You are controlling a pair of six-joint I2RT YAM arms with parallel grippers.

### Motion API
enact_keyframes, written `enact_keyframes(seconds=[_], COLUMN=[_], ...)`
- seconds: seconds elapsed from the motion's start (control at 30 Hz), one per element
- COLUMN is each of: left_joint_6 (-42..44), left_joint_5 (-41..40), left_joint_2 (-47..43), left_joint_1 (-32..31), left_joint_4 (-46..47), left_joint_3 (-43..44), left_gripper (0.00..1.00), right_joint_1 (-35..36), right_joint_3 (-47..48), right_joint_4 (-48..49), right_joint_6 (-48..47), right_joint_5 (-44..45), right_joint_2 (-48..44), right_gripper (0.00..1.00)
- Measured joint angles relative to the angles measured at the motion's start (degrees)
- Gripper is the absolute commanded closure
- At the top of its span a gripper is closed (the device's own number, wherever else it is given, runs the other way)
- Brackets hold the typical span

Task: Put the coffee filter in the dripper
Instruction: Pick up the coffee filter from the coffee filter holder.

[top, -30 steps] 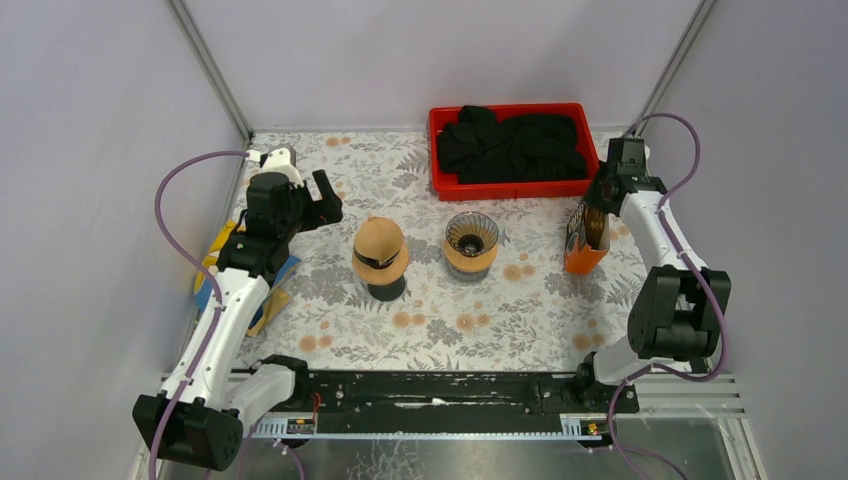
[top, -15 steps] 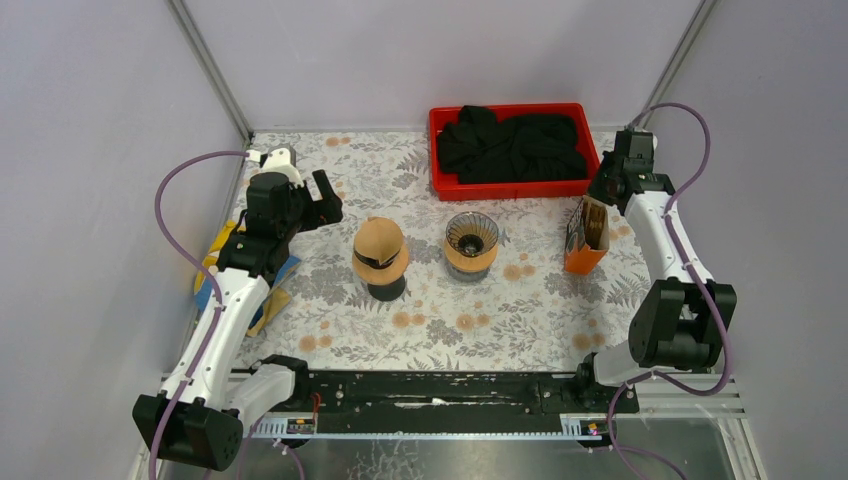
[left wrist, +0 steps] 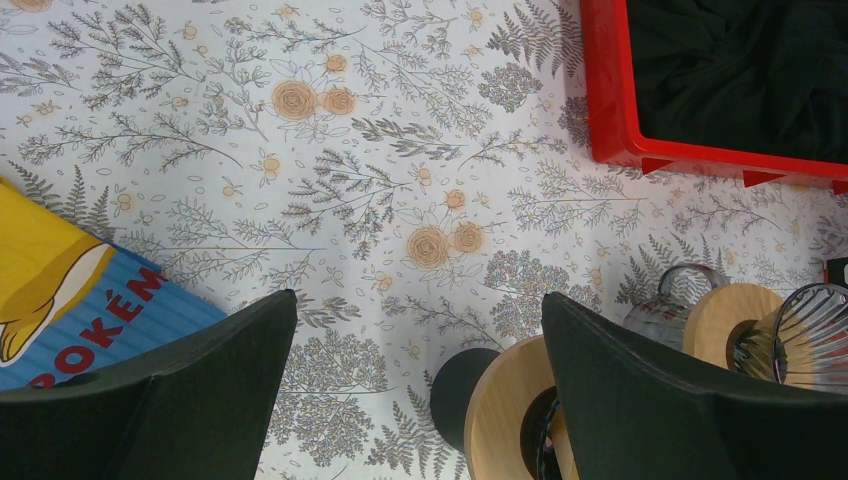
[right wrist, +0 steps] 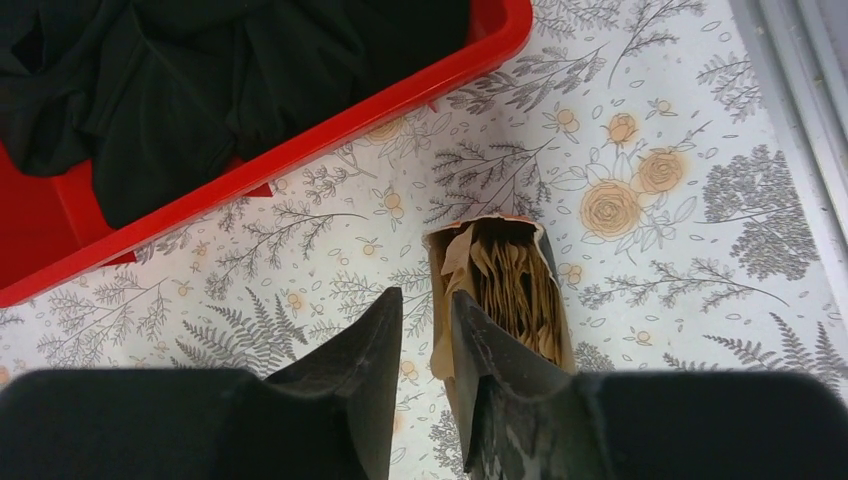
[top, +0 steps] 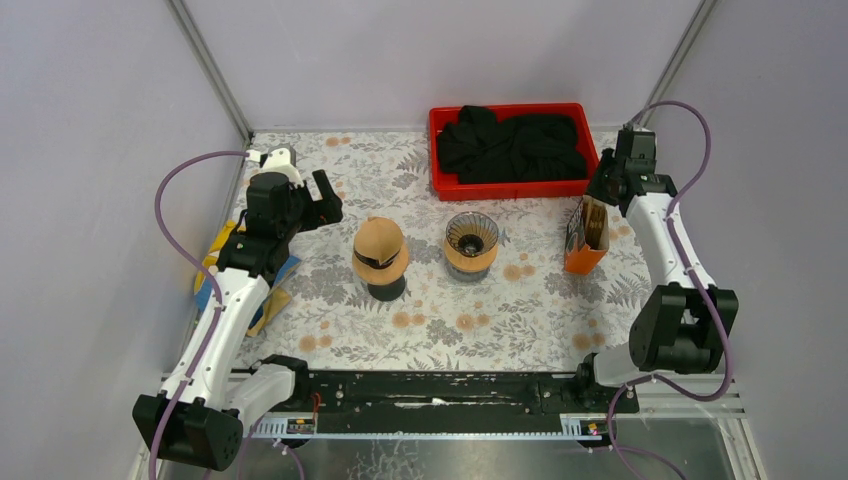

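Note:
An orange packet (top: 585, 237) of brown paper coffee filters stands open at the right of the table. In the right wrist view the filters (right wrist: 512, 285) show inside its torn top. The glass dripper (top: 471, 241) with a wooden collar stands mid-table and is empty; it also shows in the left wrist view (left wrist: 812, 335). My right gripper (top: 603, 186) hovers above the packet's far-left edge. Its jaws (right wrist: 425, 293) are a narrow gap apart with nothing between them. My left gripper (top: 326, 203) is wide open and empty (left wrist: 418, 297), far left of the dripper.
A tan wooden-topped piece on a black base (top: 380, 256) stands left of the dripper, just right of my left gripper. A red tray (top: 510, 108) holding black cloth (top: 512, 148) sits at the back. A yellow-and-blue booklet (left wrist: 60, 290) lies at the left edge.
My right gripper has risen and drawn back from the packet's mouth toward the far right corner. The packet, the dripper and the left arm have not moved.

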Motion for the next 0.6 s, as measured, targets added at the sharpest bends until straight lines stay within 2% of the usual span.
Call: enact_keyframes(seconds=[0.33, 0.6], left_joint_6=[0.0, 0.0], left_joint_5=[0.02, 0.02], left_joint_2=[0.0, -0.15], left_joint_1=[0.0, 0.0], left_joint_4=[0.0, 0.0], left_joint_3=[0.0, 0.0], left_gripper=[0.0, 0.0], right_joint_1=[0.0, 0.0], right_joint_3=[-0.07, -2.38], right_joint_4=[-2.23, -2.38], right_joint_6=[-0.37, -0.35], right_joint_5=[3.43, 1.84], right_joint_2=[-4.39, -4.37], right_gripper=[0.61, 0.57])
